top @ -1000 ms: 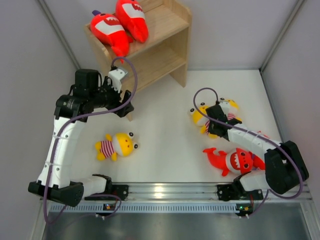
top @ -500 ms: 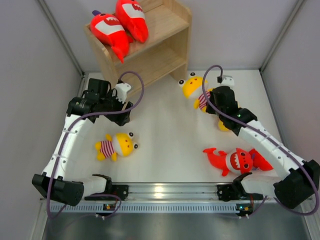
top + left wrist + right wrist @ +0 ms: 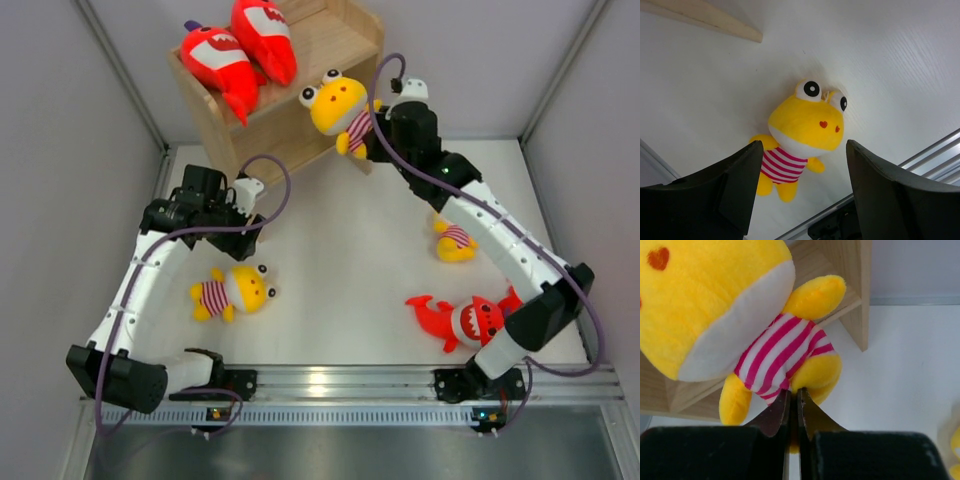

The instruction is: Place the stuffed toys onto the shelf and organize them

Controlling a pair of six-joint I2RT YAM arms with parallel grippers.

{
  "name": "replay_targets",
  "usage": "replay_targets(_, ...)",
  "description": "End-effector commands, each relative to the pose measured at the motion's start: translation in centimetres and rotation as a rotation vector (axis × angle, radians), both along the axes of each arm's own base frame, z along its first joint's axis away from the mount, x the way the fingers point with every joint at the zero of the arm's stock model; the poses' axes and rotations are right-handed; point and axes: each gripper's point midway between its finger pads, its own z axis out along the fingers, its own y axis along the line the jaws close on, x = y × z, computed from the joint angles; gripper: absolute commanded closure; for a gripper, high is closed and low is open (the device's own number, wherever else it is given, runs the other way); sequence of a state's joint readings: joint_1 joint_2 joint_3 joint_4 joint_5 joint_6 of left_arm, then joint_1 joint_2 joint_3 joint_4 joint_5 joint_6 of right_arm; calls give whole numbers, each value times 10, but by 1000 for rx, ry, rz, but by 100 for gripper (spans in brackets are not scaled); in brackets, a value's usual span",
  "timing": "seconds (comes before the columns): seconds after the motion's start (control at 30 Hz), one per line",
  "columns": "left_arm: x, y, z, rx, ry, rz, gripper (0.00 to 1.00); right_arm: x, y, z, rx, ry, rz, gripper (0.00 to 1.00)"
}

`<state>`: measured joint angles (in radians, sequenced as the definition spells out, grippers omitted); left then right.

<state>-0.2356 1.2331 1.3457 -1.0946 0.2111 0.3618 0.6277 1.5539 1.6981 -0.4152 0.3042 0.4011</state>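
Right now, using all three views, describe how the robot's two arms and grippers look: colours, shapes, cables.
The left arm and right arm both have smooth white tubular links joined by chunky black joints. A purple cable loops along each. The left gripper has broad black fingers. The right gripper shows dark, tapering ones.

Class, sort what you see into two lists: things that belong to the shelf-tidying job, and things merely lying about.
Job: shelf; left shelved shark; right shelved shark; held yellow plush, in right gripper; left-side yellow plush; right-side yellow plush; loose red shark.
Just there: purple cables; metal rail.
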Motion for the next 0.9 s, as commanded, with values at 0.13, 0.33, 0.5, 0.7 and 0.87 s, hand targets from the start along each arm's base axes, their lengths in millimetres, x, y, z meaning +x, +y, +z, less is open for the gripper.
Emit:
replay_targets(0.13,-7,6,19,20,-62,-16,27,35,29,-11,-47,22,14,100)
replay_targets(0.33,-8,3,20,7,-59,-24,27,58,36,-20,-50,32,-1,100)
replay_targets(0.5,-7,4,19,12,-58,-25,27,85,34,-25,6,29,-18,100)
replay_targets(0.7,-7,3,21,10,-63,-26,27,118,34,-18,65,-32,-63,100)
replay_targets(0.87,-7,6,24,23,-80,-19,27,141,32,-20,83,-79,-97,100)
